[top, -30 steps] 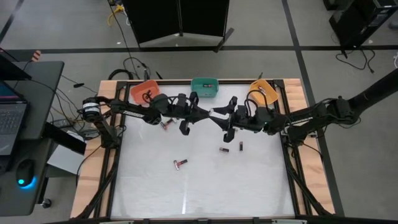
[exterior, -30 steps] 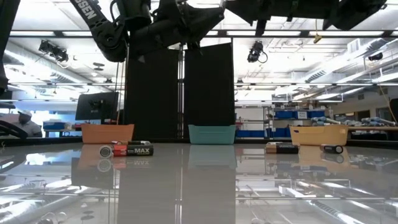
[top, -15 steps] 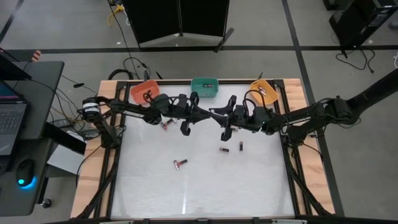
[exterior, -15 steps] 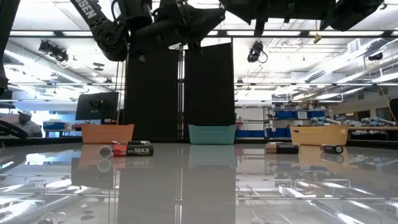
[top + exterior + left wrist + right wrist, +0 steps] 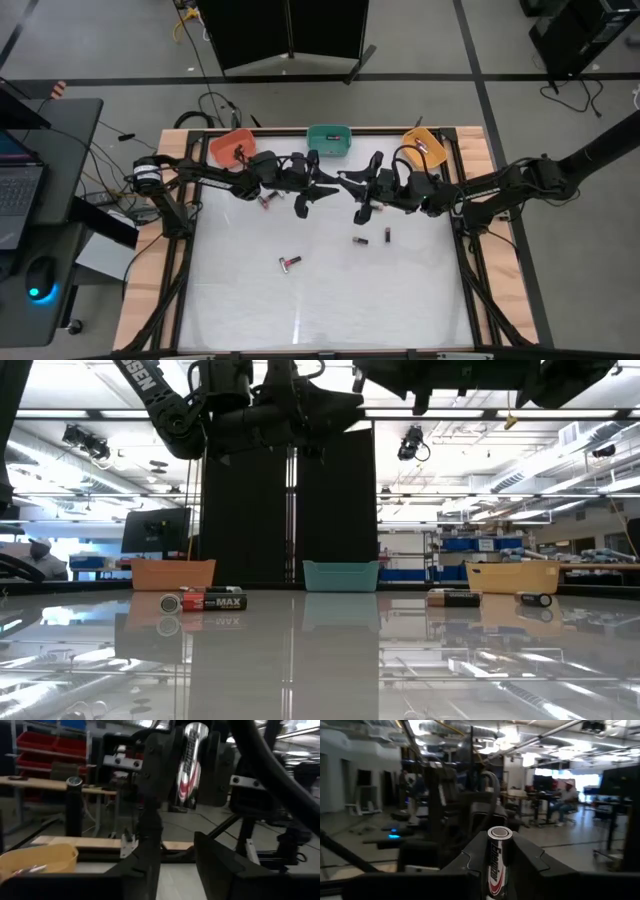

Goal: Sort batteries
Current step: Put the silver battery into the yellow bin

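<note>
Several batteries (image 5: 290,263) lie on the table (image 5: 330,300); three bins (image 5: 328,138) behind.

The silver, red and black cylindrical battery (image 5: 498,865) standing upright between two dark fingers in the right wrist view carries "Energizer" down its length. In the low view, the black-and-red battery (image 5: 220,601) lying on the glossy white table (image 5: 320,660), left of centre, reads "MAX".

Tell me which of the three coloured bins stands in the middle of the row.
The teal plastic bin: the orange bin stands on its left-arm side and the yellow bin on its right-arm side.
</note>
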You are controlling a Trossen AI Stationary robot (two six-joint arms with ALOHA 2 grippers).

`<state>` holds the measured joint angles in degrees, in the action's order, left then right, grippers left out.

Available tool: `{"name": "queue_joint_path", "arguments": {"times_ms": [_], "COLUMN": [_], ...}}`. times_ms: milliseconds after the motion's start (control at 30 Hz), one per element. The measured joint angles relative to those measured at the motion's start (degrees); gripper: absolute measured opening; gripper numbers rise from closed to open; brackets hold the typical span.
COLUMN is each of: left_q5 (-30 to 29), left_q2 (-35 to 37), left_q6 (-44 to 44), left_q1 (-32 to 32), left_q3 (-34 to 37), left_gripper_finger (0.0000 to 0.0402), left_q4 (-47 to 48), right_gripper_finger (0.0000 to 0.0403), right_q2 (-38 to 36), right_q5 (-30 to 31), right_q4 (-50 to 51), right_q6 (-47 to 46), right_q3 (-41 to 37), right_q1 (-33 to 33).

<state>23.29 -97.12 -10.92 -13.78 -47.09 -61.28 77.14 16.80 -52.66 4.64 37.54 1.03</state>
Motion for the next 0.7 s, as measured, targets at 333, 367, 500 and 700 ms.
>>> {"name": "queue_joint_path", "arguments": {"times_ms": [333, 367, 500, 700], "left_q5": [-6.08, -6.08, -6.07, -7.15], "left_q2": [0.07, 0.07, 0.07, 0.07], "left_q6": [7.78, 7.83, 9.47, 11.00], "left_q1": [0.00, 0.00, 0.00, 0.00], "left_q3": [0.07, 0.07, 0.09, 0.61], "left_gripper_finger": [0.0150, 0.0151, 0.0151, 0.0152], "left_q4": [10.45, 10.52, 10.62, 10.64], "right_gripper_finger": [0.0067, 0.0067, 0.0067, 0.0067], "right_q2": [-3.82, -4.88, -9.60, -16.91], "right_q5": [10.14, 10.88, 14.24, 17.25], "right_q4": [8.37, 10.21, 19.68, 40.04], "right_q6": [2.69, 2.67, 2.58, -2.01], "right_q3": [-0.02, -0.02, -0.02, -0.02], "right_q1": [-2.89, -3.42, -6.07, -13.08]}}
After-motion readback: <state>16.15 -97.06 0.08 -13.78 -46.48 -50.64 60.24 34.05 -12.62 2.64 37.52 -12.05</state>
